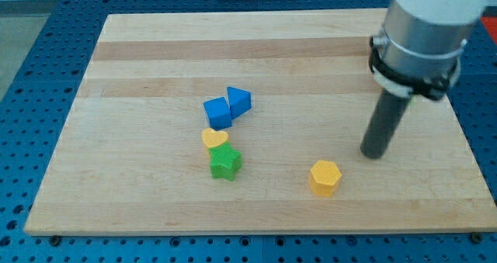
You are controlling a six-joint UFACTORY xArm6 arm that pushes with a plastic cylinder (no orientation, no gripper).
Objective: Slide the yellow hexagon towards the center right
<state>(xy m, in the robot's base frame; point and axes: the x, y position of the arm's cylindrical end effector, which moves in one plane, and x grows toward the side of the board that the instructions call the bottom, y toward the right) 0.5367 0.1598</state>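
Up-right of the yellow hexagon (324,177), my tip (373,153) stands apart, touching no block.

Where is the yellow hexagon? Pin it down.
The yellow hexagon sits low on the board, right of centre in the camera view, just below-left of my tip and well right of the green star.

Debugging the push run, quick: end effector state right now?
No gripper, just the rod: my tip holds nothing, sitting on the board up and to the view's right of the yellow hexagon, not touching it.
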